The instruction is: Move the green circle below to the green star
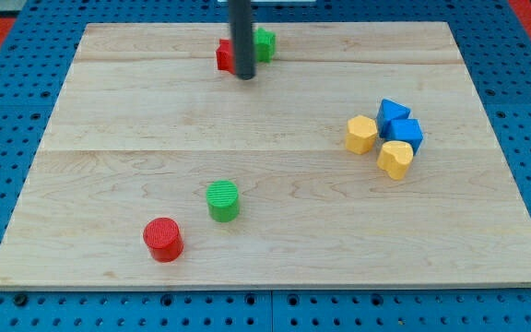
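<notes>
The green circle (222, 200) stands on the wooden board, left of middle toward the view's bottom. The green star (265, 42) lies near the view's top edge of the board, partly hidden behind the dark rod. My tip (243, 77) rests on the board just below and left of the green star, far above the green circle. A red block (224, 55), shape unclear, sits touching the rod's left side.
A red circle (163, 239) stands below-left of the green circle. At the view's right, a cluster: a yellow block (361, 134), a yellow heart-like block (395, 159), and two blue blocks (393, 112) (407, 133). The board (109, 111) sits on blue pegboard.
</notes>
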You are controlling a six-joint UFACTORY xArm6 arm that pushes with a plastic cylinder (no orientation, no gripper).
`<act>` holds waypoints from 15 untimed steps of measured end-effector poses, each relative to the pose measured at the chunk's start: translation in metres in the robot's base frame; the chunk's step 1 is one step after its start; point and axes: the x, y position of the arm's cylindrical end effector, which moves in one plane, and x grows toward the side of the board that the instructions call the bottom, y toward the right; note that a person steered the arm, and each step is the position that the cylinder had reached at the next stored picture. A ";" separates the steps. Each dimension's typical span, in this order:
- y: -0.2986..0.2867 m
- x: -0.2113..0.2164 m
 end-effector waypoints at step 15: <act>-0.055 0.174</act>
